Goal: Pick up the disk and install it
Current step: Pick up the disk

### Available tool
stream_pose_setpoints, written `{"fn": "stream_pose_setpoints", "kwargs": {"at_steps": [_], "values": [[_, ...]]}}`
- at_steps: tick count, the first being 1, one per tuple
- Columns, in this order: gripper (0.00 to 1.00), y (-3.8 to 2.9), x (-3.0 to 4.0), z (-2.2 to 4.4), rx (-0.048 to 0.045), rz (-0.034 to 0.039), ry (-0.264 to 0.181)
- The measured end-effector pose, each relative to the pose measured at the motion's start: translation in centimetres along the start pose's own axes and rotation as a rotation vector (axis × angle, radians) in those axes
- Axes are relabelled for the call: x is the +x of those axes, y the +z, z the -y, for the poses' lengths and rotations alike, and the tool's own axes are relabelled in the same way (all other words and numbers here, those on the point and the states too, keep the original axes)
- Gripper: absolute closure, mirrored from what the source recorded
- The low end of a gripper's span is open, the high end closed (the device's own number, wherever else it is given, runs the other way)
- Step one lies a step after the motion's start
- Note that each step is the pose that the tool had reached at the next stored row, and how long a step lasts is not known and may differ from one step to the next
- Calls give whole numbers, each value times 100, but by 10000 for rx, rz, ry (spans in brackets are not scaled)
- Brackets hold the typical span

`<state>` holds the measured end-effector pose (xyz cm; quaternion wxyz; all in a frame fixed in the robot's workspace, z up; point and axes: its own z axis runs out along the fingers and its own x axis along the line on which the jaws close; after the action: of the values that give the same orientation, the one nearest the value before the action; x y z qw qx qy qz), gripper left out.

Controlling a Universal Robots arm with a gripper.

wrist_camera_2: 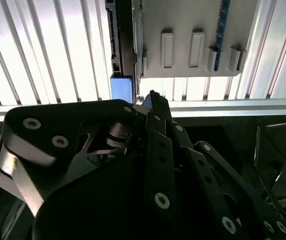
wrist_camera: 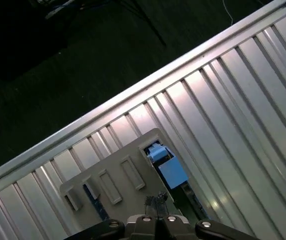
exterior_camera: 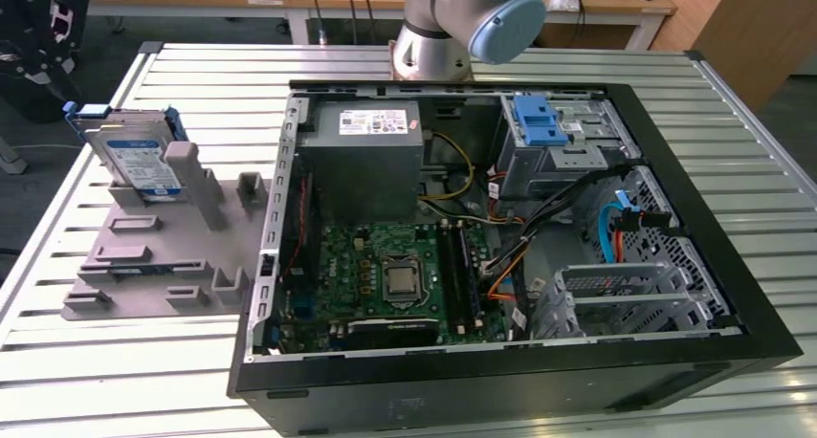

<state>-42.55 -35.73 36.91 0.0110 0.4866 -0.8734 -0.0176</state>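
Note:
The disk (exterior_camera: 134, 156) stands on edge in the grey holder block (exterior_camera: 166, 256) on the exterior view's left, its label facing out and its blue carrier frame around it. My gripper (exterior_camera: 49, 60) hangs in the air beyond the table's far left corner, above and behind the disk and apart from it. In the first wrist view the blue frame end of the disk (wrist_camera: 165, 167) lies just past the gripper (wrist_camera: 155, 198), whose fingertips sit together with nothing between them. In the second wrist view the gripper (wrist_camera_2: 152, 96) points toward the disk's blue corner (wrist_camera_2: 122, 89) and the holder block (wrist_camera_2: 182, 40).
An open black computer case (exterior_camera: 664, 218) takes up the middle and right of the slatted metal table (exterior_camera: 191, 75). Inside it are a metal drive cage with a blue latch piece (exterior_camera: 540, 122), a power supply (exterior_camera: 364, 161), a motherboard (exterior_camera: 396, 275) and loose cables. The arm's base (exterior_camera: 441, 36) stands behind the case.

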Motion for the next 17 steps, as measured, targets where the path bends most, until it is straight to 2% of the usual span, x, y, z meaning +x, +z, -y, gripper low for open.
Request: {"fn": "stream_pose_setpoints", "kwargs": {"at_steps": [10,12,15,17], "values": [[89,8,0,0,14,-68,-1764],[89,10,0,0,59,-44,-1937],[89,18,-1,-3,50,66,-1982],[89,26,-14,-10,62,87,-1986]]}}
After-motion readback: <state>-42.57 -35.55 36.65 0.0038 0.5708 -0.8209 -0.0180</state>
